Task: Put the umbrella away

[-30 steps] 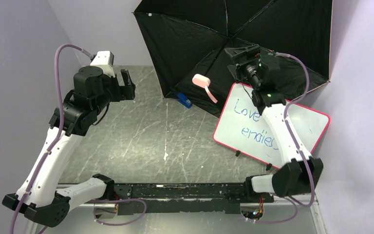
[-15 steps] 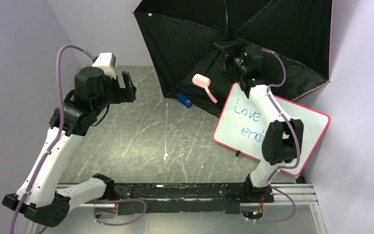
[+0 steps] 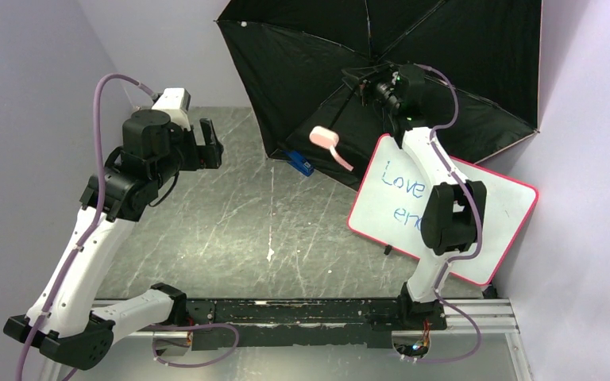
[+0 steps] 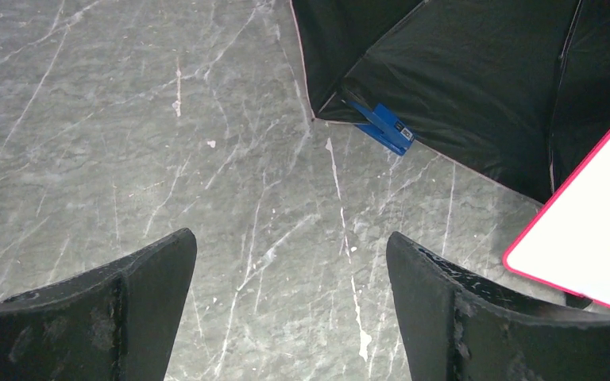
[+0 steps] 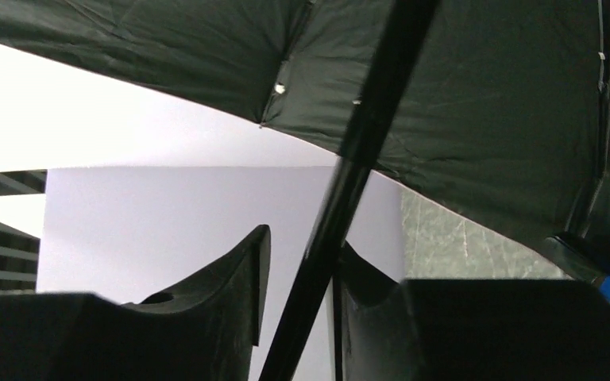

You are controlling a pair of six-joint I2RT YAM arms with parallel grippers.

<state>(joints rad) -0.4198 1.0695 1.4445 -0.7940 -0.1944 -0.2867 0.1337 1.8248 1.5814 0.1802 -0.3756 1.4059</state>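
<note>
The umbrella (image 3: 445, 48) stands open on its side at the back of the table, black inside facing me, with its pink handle (image 3: 323, 136) and strap pointing forward. My right gripper (image 3: 363, 79) reaches in under the canopy. In the right wrist view the black shaft (image 5: 365, 135) runs slantwise between the narrowed jaws of my right gripper (image 5: 304, 238), against the right finger, with a sliver of gap at the left fingertip. My left gripper (image 3: 210, 139) hovers wide open over the table's left side; the left wrist view shows the left gripper (image 4: 290, 242) holding nothing.
A small blue-and-black stapler (image 3: 298, 163) lies at the canopy's lower edge, also the stapler (image 4: 381, 127) in the left wrist view. A red-framed whiteboard (image 3: 508, 206) with blue writing leans at the right, under my right arm. Purple walls close in on both sides.
My right arm swung left and deeper under the canopy, and its jaws closed in from wide open around the shaft. The pink handle dipped slightly down-left. The left arm barely moved.
</note>
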